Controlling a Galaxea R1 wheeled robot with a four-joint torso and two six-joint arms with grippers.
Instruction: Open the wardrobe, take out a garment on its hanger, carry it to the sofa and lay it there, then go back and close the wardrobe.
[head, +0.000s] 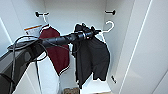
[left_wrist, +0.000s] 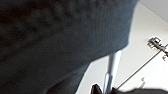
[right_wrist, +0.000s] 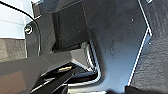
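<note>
Inside open white wardrobe, left gripper at long black garment's thin white hanger; jaws nearly closed.

Inside wardrobe: two garments, side by side.
Left: jacket, below a wall peg.
Right: coat on hanger, hook free of the right peg, just below it.
Across the middle: left arm, entering from the left, in front of jacket, its end at coat's top beside hanger.
Far right: open door.
</note>
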